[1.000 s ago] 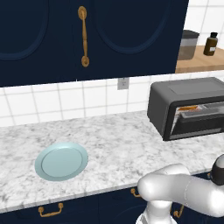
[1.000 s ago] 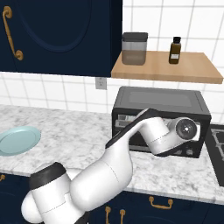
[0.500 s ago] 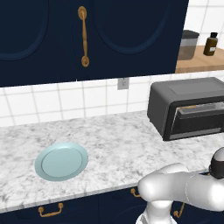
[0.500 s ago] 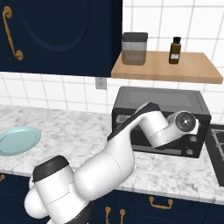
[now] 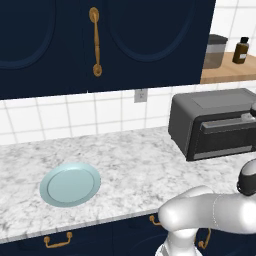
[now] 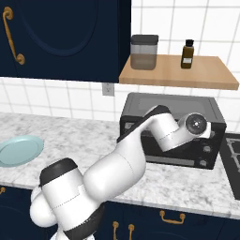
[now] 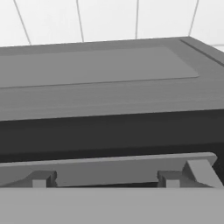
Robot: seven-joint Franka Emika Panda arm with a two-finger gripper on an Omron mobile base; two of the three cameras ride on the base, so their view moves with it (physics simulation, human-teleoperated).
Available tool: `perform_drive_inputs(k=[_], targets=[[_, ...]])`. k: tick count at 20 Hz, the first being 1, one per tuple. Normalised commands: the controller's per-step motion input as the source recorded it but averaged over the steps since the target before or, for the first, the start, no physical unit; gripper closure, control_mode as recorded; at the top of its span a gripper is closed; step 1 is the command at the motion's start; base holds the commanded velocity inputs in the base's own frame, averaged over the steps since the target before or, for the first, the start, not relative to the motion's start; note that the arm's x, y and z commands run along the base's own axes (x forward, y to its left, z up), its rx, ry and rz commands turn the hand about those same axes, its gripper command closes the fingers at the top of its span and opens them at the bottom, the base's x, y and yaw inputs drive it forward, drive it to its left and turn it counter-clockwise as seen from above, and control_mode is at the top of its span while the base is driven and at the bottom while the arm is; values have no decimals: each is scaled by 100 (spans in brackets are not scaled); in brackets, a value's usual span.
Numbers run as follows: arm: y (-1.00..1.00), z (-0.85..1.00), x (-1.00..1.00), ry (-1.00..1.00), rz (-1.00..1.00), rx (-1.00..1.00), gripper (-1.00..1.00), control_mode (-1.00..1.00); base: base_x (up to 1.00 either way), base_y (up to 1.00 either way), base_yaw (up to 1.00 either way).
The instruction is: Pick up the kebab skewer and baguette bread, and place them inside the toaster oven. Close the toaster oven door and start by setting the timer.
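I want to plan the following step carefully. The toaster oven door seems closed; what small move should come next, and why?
Probably draw back from the door handle and shift right toward the control panel: the toaster oven door looks shut and the plate is bare, so only setting the timer seems left.

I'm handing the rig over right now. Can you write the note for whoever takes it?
Gripper: at the oven front, facing the door handle; open or shut can't be told.
Things: plate holds no food; skewer and bread can't be checked behind the shut door.
Done: door closed.
Left: set the timer.
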Motion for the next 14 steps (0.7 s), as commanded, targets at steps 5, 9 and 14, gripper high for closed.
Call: perform_drive_inputs(k=[5, 9, 14], targets=[[-5, 15, -2, -1, 0, 0, -100, -100, 0, 0, 0], [-33, 27, -19, 0, 0, 0, -100, -100, 0, 0, 0], [-85, -7, -75, 0, 0, 3, -100, -100, 0, 0, 0]])
